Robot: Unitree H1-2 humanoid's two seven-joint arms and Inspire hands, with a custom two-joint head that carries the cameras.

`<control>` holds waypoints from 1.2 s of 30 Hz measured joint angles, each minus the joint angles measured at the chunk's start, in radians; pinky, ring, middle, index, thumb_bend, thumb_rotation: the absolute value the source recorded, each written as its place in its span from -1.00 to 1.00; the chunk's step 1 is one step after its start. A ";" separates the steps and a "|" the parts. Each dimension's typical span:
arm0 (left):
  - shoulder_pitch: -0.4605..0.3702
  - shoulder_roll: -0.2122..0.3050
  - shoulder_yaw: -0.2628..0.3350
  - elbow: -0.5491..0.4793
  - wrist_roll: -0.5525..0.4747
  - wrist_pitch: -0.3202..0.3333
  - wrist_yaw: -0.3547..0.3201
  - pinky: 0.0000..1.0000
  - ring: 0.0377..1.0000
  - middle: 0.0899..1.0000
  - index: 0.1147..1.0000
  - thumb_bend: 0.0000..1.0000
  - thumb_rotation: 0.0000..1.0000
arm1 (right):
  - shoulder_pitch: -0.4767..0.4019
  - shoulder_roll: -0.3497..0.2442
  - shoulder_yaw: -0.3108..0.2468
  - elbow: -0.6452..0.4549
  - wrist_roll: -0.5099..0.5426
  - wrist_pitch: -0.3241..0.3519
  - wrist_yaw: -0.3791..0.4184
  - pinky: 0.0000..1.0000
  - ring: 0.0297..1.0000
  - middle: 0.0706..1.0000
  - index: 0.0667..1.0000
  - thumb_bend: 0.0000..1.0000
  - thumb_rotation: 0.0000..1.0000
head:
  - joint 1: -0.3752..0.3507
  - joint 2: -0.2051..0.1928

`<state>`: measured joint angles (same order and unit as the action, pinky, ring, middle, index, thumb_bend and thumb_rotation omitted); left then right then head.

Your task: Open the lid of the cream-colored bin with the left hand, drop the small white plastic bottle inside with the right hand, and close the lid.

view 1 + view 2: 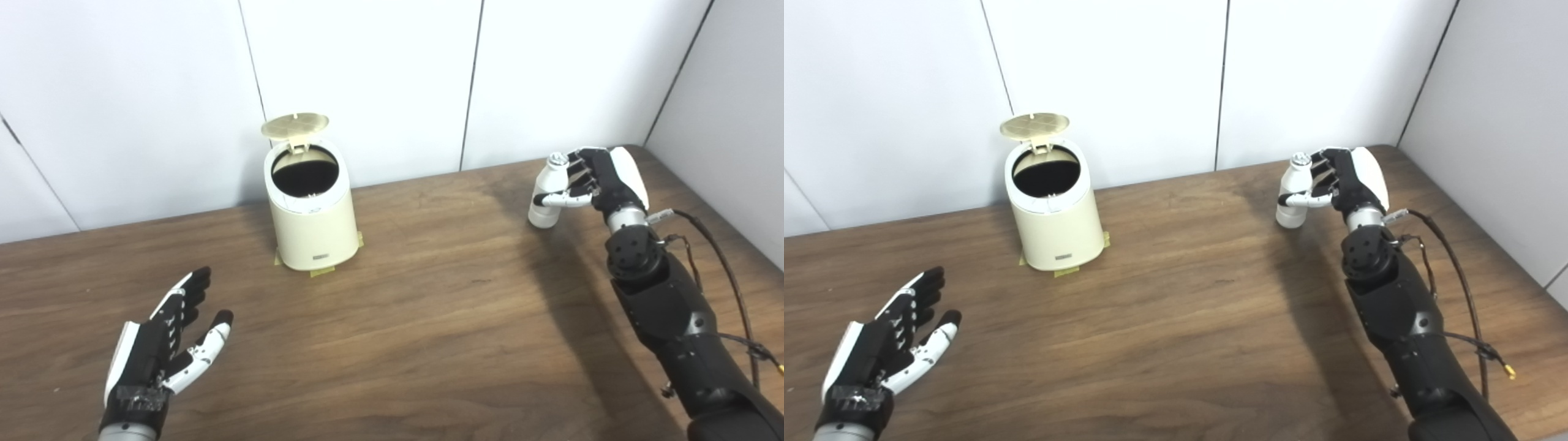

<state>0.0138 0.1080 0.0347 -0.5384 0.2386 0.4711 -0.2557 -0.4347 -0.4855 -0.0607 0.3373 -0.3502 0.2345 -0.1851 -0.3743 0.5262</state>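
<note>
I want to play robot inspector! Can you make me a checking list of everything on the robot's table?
Surface: brown wooden table, bare in the middle.
Job's things: cream bin upright, lid flipped open; small white bottle upright on the table.
Clutter: yellowish tape under the bin.
Hands: left hand open, palm facing right; right hand with fingers around the bottle.
Cables: dark cable along the right arm.
Surroundings: white wall panels.
</note>
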 measured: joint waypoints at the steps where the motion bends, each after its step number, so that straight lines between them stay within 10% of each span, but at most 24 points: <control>1: 0.001 0.000 0.003 -0.001 -0.001 0.000 -0.002 0.87 0.85 0.82 0.84 -0.31 -0.53 | 0.000 0.008 0.000 -0.011 0.000 0.008 0.000 -0.30 -0.28 -0.11 -0.04 0.03 -1.00 | -0.002 -0.002; 9: 0.001 -0.002 0.014 -0.003 0.005 0.000 -0.020 0.84 0.84 0.81 0.83 -0.29 -0.53 | 0.002 0.018 0.007 -0.033 0.000 0.026 0.009 -0.28 -0.27 -0.09 -0.05 0.03 -1.00 | 0.023 0.014; 28: 0.006 -0.021 0.026 -0.005 -0.038 0.000 -0.016 0.80 0.82 0.82 0.85 -0.30 -0.45 | 0.073 0.129 0.022 -0.565 -0.028 0.013 0.081 -0.37 -0.28 -0.07 -0.02 0.03 -1.00 | 0.127 0.031; 36: 0.024 -0.021 0.029 -0.003 -0.077 0.000 0.020 0.77 0.82 0.83 0.88 -0.31 -0.17 | 0.001 0.207 0.121 -0.709 -0.081 0.113 0.179 -0.36 -0.32 -0.13 0.03 0.02 -1.00 | 0.176 0.121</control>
<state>0.0376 0.0874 0.0634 -0.5411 0.1619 0.4709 -0.2353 -0.4336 -0.2787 0.0601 -0.3717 -0.4314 0.3471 -0.0056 -0.1979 0.6473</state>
